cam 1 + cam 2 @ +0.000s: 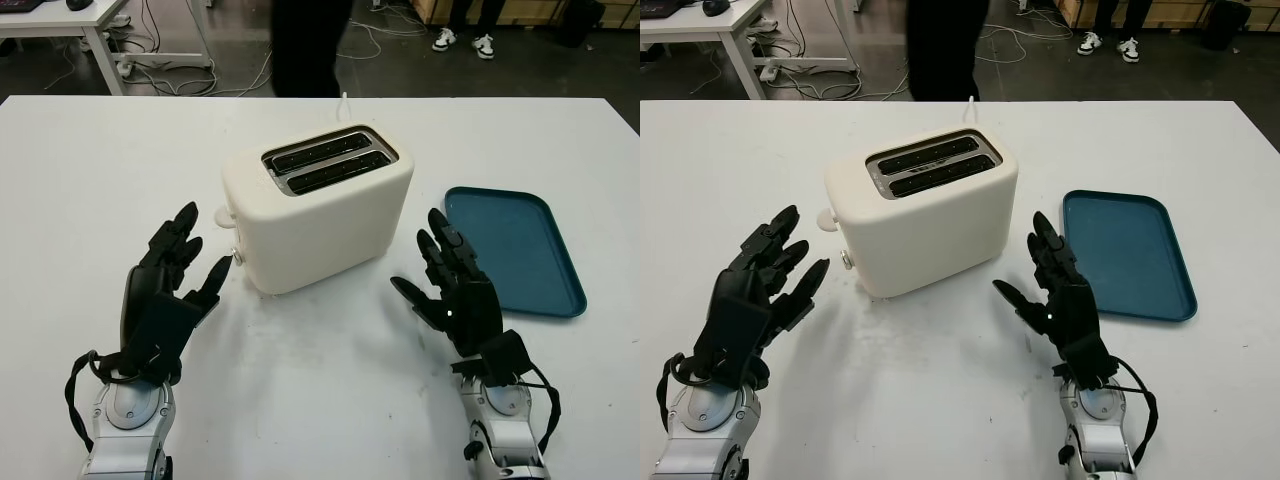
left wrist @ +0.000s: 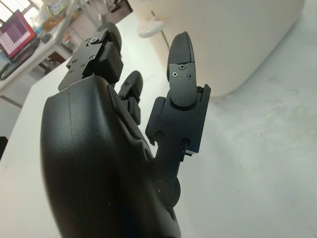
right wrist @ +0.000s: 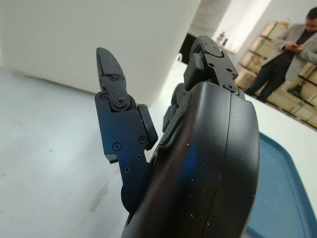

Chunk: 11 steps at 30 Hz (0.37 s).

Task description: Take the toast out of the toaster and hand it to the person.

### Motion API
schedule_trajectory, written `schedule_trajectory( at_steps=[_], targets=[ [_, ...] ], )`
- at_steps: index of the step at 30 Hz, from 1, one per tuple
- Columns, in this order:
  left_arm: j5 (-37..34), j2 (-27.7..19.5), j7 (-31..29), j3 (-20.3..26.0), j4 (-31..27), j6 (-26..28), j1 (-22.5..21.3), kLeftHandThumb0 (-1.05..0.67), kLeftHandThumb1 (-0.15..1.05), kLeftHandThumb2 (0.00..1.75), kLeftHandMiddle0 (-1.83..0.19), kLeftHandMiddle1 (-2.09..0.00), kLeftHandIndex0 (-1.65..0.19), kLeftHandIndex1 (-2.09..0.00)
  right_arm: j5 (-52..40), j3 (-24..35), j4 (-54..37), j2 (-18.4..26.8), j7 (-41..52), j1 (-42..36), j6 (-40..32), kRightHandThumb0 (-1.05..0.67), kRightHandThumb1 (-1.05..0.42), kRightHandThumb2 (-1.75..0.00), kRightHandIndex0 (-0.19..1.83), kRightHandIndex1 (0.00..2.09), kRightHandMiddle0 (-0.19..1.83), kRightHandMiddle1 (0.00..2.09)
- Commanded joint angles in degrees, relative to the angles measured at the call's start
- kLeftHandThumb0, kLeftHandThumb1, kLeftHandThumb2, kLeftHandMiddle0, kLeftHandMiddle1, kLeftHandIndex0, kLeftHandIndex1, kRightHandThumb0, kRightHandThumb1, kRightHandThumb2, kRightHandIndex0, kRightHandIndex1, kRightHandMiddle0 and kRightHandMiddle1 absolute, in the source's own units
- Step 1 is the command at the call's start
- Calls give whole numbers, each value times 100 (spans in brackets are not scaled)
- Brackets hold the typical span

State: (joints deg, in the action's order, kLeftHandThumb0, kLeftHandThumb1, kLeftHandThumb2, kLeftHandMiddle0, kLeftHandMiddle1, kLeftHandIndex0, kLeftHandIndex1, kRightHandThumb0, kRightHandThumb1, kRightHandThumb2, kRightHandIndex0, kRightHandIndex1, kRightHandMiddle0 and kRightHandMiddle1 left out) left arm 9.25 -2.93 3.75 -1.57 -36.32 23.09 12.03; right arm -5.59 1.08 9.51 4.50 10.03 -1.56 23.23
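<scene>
A cream two-slot toaster point(image 1: 320, 215) stands in the middle of the white table point(image 1: 320, 390). Its two top slots point(image 1: 328, 162) look dark inside, and its lever knob point(image 1: 221, 213) sticks out on the left side. My left hand point(image 1: 202, 245) is open above the table just left of the toaster, palm towards it and not touching it. My right hand point(image 1: 418, 255) is open just right of the toaster, also apart from it. The left wrist view has the toaster's wall point(image 2: 233, 34) beyond the fingers point(image 2: 182, 64).
A teal tray point(image 1: 520, 250) lies flat to the right of my right hand. A person in dark clothes point(image 1: 310, 45) stands at the table's far edge behind the toaster. A second person point(image 3: 292, 44) stands further off. Cables and a desk lie beyond.
</scene>
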Motion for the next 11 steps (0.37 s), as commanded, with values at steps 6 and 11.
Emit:
schedule_trajectory(
  at_steps=[6, 11],
  targets=[
    [133, 28, 49, 11, 49, -72, -31, -40, 92, 42, -18, -38, -27, -1, -96, 36, -126, -29, 37, 56, -52, -34, -92, -2, 4, 0, 12, 0],
    [130, 98, 73, 45, 57, 134, -85, -41, 92, 41, -16, -37, -26, 0, -160, 34, -222, -51, 97, 43, -42, -31, -92, -2, 3, 0, 12, 1]
  ],
)
